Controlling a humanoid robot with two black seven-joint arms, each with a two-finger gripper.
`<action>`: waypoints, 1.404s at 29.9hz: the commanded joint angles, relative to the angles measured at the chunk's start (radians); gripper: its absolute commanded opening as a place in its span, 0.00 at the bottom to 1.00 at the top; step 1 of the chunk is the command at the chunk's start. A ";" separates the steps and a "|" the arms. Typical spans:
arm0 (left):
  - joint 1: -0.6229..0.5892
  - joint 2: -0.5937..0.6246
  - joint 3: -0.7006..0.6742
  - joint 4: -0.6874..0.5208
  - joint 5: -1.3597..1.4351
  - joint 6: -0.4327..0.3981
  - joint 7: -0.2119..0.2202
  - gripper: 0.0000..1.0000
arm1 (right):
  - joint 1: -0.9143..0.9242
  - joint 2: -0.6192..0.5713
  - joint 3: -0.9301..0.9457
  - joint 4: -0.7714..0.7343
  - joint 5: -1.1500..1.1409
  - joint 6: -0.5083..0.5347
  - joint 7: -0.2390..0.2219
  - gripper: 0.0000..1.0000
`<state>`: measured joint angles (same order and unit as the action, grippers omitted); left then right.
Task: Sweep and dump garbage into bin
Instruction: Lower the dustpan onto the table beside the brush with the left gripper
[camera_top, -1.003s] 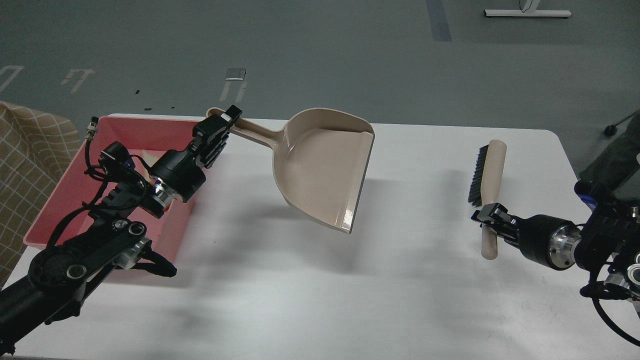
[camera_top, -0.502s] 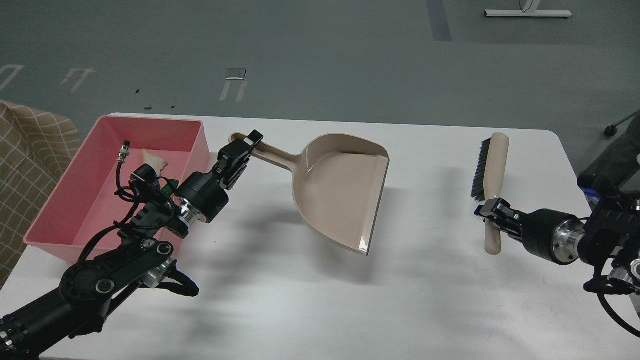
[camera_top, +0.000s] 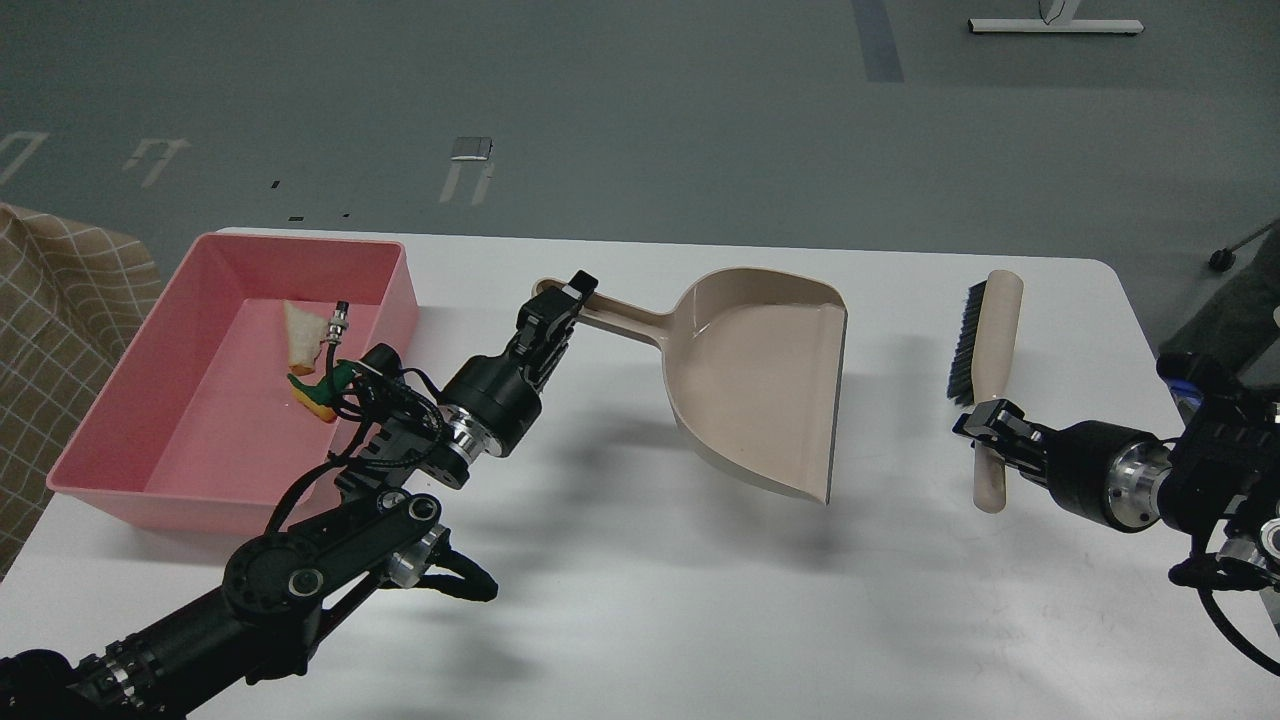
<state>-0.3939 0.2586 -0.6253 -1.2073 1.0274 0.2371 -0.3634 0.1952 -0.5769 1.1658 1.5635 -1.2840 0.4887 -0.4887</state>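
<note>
Left of the dustpan-clamping left gripper (camera_top: 566, 297) — garbage (camera_top: 303, 337) inside bin (camera_top: 130, 400).

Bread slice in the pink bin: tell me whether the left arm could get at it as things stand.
No: the left gripper is shut on the dustpan handle. The bread slice lies uncovered in the open bin.
</note>
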 joint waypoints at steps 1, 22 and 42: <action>0.003 -0.036 0.059 0.000 0.037 0.036 0.009 0.00 | 0.000 0.002 0.002 -0.002 0.000 0.000 0.000 0.10; -0.019 -0.114 0.067 0.164 0.046 0.083 0.058 0.04 | -0.007 -0.050 -0.029 0.010 0.002 0.000 0.000 0.12; -0.025 -0.116 0.070 0.157 0.052 0.094 0.049 0.12 | -0.003 -0.077 -0.095 0.006 0.003 0.000 0.000 0.47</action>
<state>-0.4184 0.1430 -0.5569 -1.0478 1.0752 0.3313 -0.3117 0.1868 -0.6581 1.0694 1.5788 -1.2809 0.4886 -0.4887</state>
